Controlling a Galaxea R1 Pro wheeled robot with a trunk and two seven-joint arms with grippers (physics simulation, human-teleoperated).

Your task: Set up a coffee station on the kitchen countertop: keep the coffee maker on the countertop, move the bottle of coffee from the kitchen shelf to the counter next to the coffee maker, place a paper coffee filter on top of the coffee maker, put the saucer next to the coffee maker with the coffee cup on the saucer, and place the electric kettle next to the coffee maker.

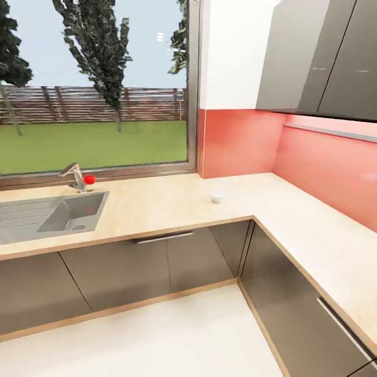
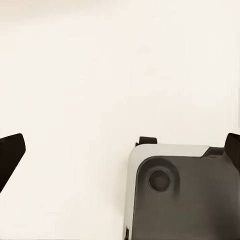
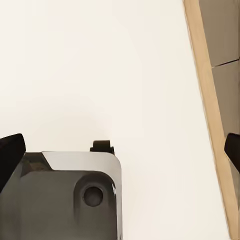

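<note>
The countertop (image 1: pixel 173 207) was a long, pale wood-grain slab bent in an L over glossy grey cabinet fronts (image 1: pixel 120 269), with a smooth coral-red backsplash (image 1: pixel 246 141) behind its corner. A wide window (image 1: pixel 94 84) ran above it. Inset at the counter's left end lay a grey steel sink (image 1: pixel 73 212) with a ribbed drainer, an angular metal faucet (image 1: pixel 73 175) and a small red knob (image 1: pixel 89 179) behind it. A small white coffee cup (image 1: pixel 217 196) stood alone on the counter near the corner.

Both arms hung low, wrist cameras facing the plain cream floor (image 2: pixel 100 75). The left gripper (image 2: pixel 120 155) had its dark fingertips (image 2: pixel 10 152) spread wide, holding nothing, beside the robot's rounded grey base (image 2: pixel 185 195). The right gripper (image 3: pixel 120 155) was likewise wide apart and empty, near the wooden plinth strip (image 3: pixel 210 100).
</note>
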